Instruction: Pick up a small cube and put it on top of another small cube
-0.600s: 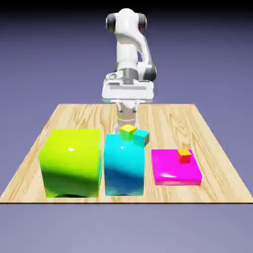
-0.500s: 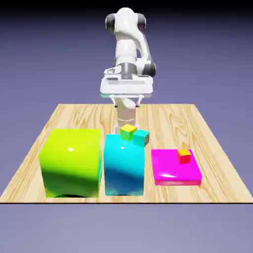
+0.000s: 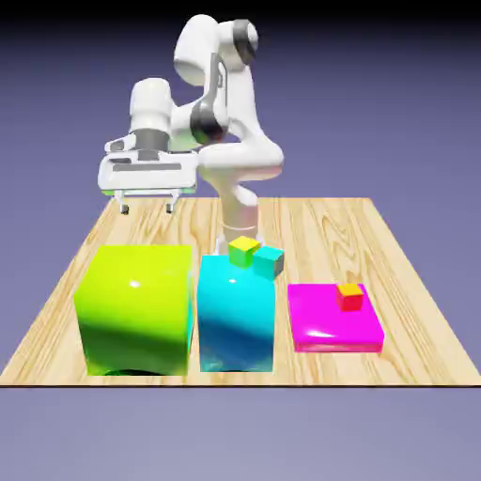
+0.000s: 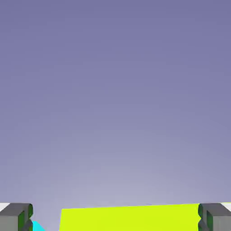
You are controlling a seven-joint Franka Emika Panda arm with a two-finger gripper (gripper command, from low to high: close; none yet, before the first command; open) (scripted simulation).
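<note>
Biggest thing first: the pale wooden table (image 3: 315, 230) looks the same as half a second ago, and nothing sitting on it has budged. The white robot arm (image 3: 230, 164) is what changed. It was parked dead centre at the far side, hand right behind the middle block. Now it's swung well over to the exterior view's left and hangs above the far left corner of the table.

Up front there's the big glossy lime-green block (image 3: 136, 315) on the left, the tall glossy cyan block (image 3: 235, 315) in the middle and the flat magenta slab (image 3: 324, 324) on the right. The hand view only catches the lime block's top at the bottom edge, plus a sliver of cyan.

The two-finger gripper (image 3: 146, 203) has its jaws spread wide with nothing between them. You can see the grey fingertips (image 4: 16, 217) way out at the two bottom corners of the hand view.

Small stuff: a little yellow-green cube (image 3: 244, 249) and a little teal cube (image 3: 271, 260) sit just beside each other on top of the cyan block, and a little red cube with an orange top (image 3: 350, 296) sits on the slab.

The tiny deep-blue cube it's supposed to grab doesn't show in either view. My guess is it's hidden behind the lime block, since that's where the hand is headed. So nothing's picked up yet, and the stacking hasn't really started.
</note>
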